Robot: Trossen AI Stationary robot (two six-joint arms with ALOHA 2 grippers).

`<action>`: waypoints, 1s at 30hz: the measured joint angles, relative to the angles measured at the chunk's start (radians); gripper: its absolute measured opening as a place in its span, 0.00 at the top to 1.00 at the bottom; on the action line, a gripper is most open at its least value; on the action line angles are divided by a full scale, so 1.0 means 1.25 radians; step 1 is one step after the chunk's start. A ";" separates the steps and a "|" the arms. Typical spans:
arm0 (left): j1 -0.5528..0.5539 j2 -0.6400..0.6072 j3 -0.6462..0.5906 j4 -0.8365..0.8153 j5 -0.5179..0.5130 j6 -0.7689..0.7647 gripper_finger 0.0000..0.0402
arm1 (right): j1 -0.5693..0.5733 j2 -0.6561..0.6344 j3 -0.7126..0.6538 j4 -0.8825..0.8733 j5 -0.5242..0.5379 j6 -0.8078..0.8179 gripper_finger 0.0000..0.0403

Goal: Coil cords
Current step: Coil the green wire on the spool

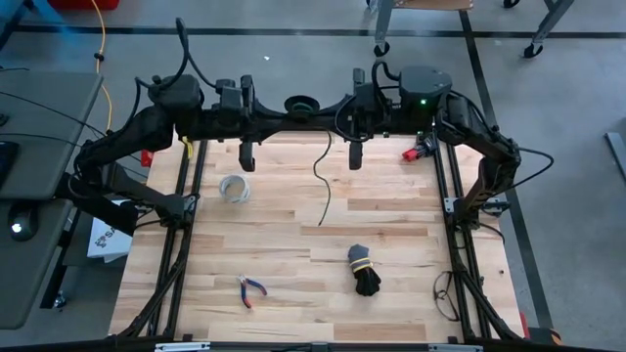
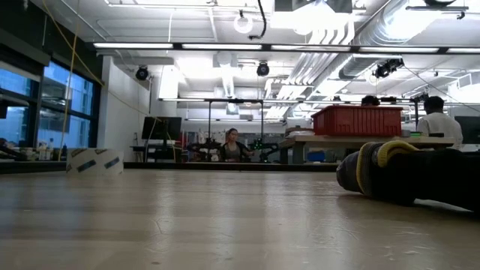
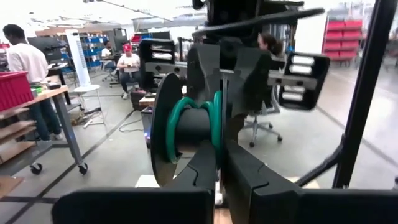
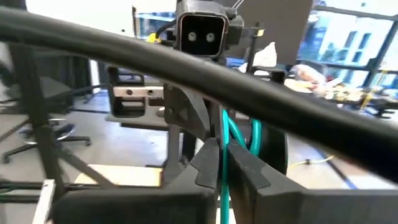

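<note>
The cord is thin and dark green. Part of it is wound on a black spool (image 1: 300, 103) (image 3: 186, 127) up at the table's far edge, between my two arms. From there its tail (image 1: 321, 186) runs down toward the table's middle. My left gripper (image 3: 219, 167) and my right gripper (image 4: 221, 163) point level at each other just in front of the spool. The left is shut on the spool's flange, the right on the cord. In the right wrist view the spool (image 4: 268, 146) and the left gripper's fingers (image 4: 186, 118) show behind my right fingers. My left gripper comes level from the table's left. Its shut fingertips (image 3: 205, 165) close on the spool's near flange. My own fingers hide the exact spot of contact. My right gripper pinches one strand of the cord (image 4: 222, 140) between its two fingertips, coming level from the table's right. The strand runs upright across the fingers. It drops away below them and leads up to the loops on the spool (image 4: 254, 134).
On the table lie a pale ring (image 1: 233, 188), red-handled pliers (image 1: 250, 290) and a black cord bundle with a yellow tie (image 1: 364, 269) (image 2: 405, 174). A red object (image 1: 419, 152) sits at the far right corner. People sit and stand in the room beyond.
</note>
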 joint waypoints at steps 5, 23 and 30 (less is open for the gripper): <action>0.017 -0.040 -0.002 0.007 0.001 -0.046 0.99 | -0.006 -0.039 0.000 -0.043 0.024 -0.003 0.79; 0.030 -0.075 -0.001 0.180 0.007 -0.156 1.00 | -0.011 -0.001 -0.001 -0.247 0.032 -0.014 0.56; 0.029 -0.085 0.001 0.216 0.008 -0.179 1.00 | -0.011 0.059 -0.002 -0.112 0.004 -0.038 0.56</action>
